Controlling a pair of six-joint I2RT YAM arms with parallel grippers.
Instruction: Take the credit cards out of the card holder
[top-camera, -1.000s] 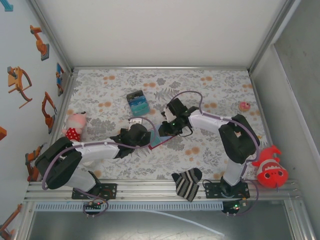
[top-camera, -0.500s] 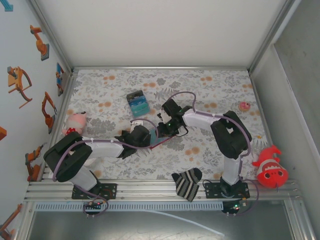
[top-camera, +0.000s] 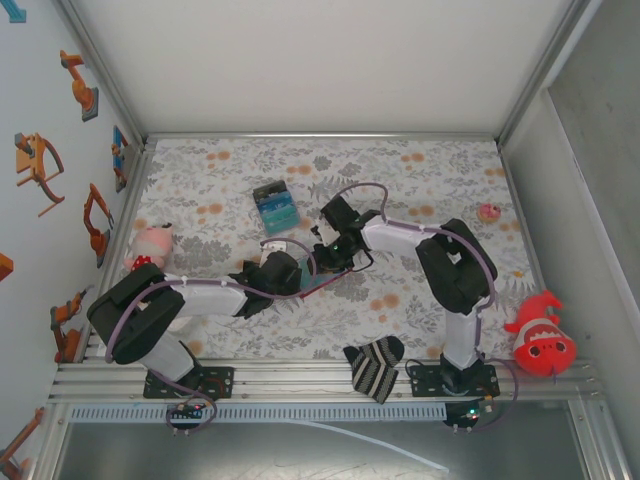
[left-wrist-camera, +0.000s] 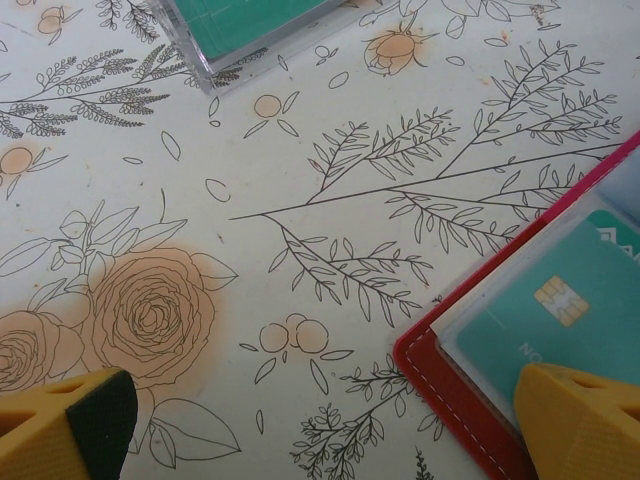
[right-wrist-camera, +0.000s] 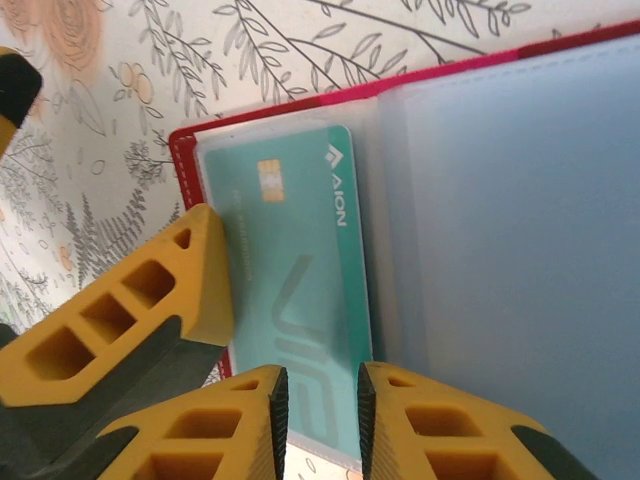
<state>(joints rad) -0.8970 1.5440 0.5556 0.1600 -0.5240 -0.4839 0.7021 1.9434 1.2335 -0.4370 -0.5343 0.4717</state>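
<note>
A: Largest first?
B: Floral-print counter (top-camera: 430, 170), both arms reaching in to its middle.
A: End effectors?
B: Left end effector (left-wrist-camera: 325, 430) spread wide, one yellow finger above the red corner, the other above bare cloth. Right end effector (right-wrist-camera: 322, 400) narrow, a slim gap over the card's near end; real grip hard to tell.
A: Task things?
B: Red card holder (right-wrist-camera: 500, 200) lying open on the counter, blue-grey inside up. Teal credit card (right-wrist-camera: 300, 270) tucked in a clear pocket beside the stitched red edge.
A: Anything readable?
B: "AION" in white beside a small peaked logo, gold chip close by. Larger pale letters below, apparently "VIP".
</note>
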